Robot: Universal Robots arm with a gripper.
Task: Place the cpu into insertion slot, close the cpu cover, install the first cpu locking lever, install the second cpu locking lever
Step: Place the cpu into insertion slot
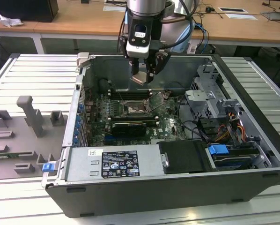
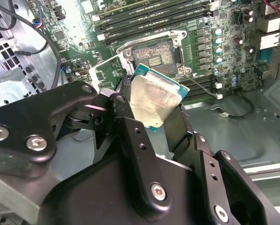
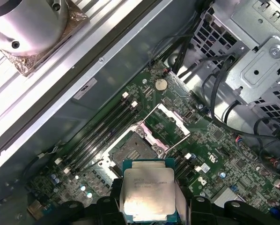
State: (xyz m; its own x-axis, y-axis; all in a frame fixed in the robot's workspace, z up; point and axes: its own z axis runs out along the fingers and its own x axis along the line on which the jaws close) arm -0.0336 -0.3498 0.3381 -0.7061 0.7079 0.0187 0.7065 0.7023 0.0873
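My gripper (image 1: 142,77) hangs inside the open computer case, above the green motherboard (image 1: 170,123), shut on the cpu (image 2: 154,99). The cpu is a square silver-beige chip with a green edge, clamped between the black fingers (image 2: 130,136) in both wrist views. The insertion slot (image 2: 155,52) lies open and bare below the cpu (image 3: 147,194), with a clear gap between them. The cpu cover (image 3: 169,123), a silver frame plate, is swung up and away beside the insertion slot (image 3: 130,151). In the exterior view the insertion slot (image 1: 134,109) sits below the gripper, slightly nearer the camera.
Long memory slots (image 2: 151,16) run beside the socket. A black card (image 1: 129,127) stands on the motherboard. A drive cage (image 1: 210,101) with cables fills the exterior view's right, a power supply (image 1: 114,164) the front. Grey fixtures (image 1: 30,117) stand outside the case.
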